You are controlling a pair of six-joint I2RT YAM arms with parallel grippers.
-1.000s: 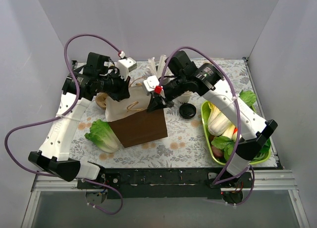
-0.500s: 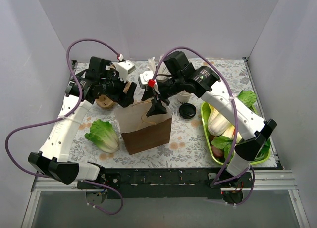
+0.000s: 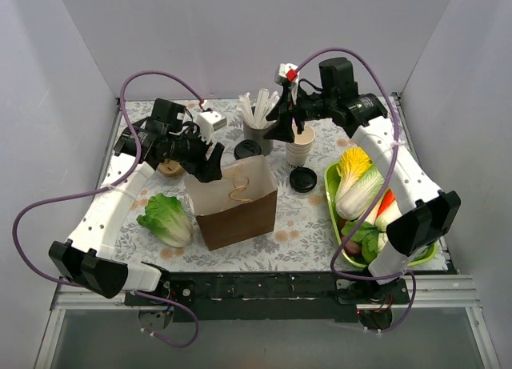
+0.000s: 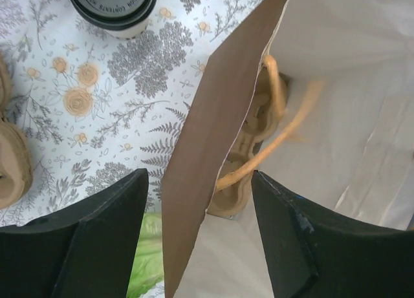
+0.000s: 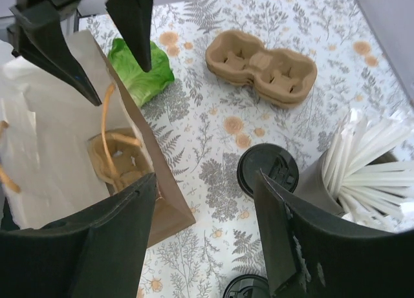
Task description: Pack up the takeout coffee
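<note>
The takeout coffee [image 3: 248,150], a cream cup with a black lid, stands on the table behind the brown paper bag [image 3: 236,199]; the lid also shows in the right wrist view [image 5: 267,170]. The bag stands open, with a tan cup carrier [image 5: 116,159] at its bottom. My left gripper [image 3: 210,166] is open and straddles the bag's left wall [image 4: 207,149], with a gap on each side. Raised at the back, my right gripper [image 3: 286,130] is open and empty, and the coffee [image 5: 267,170] lies just beyond its right finger.
A grey cup of white sticks [image 3: 258,117] and a stack of lidless cream cups [image 3: 300,150] stand behind the bag. A loose black lid [image 3: 303,179] lies to the bag's right. A second carrier [image 3: 168,166], a lettuce [image 3: 168,218] and a green vegetable tray [image 3: 332,201] flank the bag.
Both grippers opened and released the bag's rim. The right arm swung to the back right, over the cups. The bag now stands open and upright.
</note>
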